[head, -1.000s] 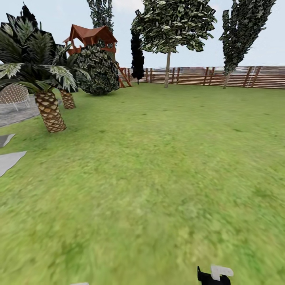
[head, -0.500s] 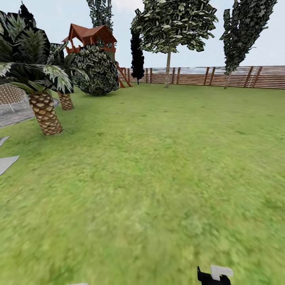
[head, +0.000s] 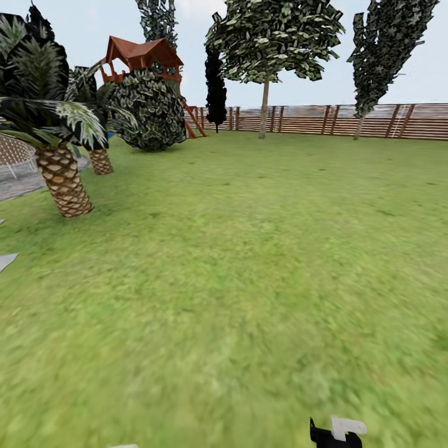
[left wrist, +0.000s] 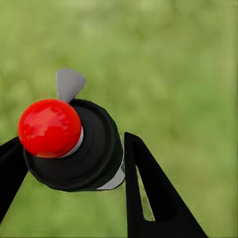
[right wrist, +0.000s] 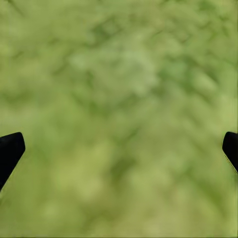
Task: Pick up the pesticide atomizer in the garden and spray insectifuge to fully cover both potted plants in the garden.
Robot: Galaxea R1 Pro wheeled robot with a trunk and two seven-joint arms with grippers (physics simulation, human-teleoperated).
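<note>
Garden, head view: one wide lawn, blurred in the near ground.

Palms, two: one scaly-trunked palm at the left; a second, smaller trunk behind it.

Bush, one: round, dark-leaved, beside the palms.

Play tower, one: red-brown roof, partly hidden behind the bush.

Trees, five: one broad-crowned tree at centre back; one narrow black cypress left of it; one tall dark tree at the right; one thin one above the tower roof; one dark top behind the palm.

Fence, one: brown slatted run along the far edge.

Paving: one grey patch at the left edge behind the palm; one pale stone corner on the lawn nearer.

Atomizer, one: left wrist view, seen end-on over grass; dark round body, red ball on top, grey nozzle tip beside it.

Left pincer: two black fingers clamped on the atomizer, one at each side.

Right pincer: two black fingertips far apart at opposite frame edges, with grass between them.

Lower edge, head view: one black-and-white part; I cannot tell what it is.
</note>
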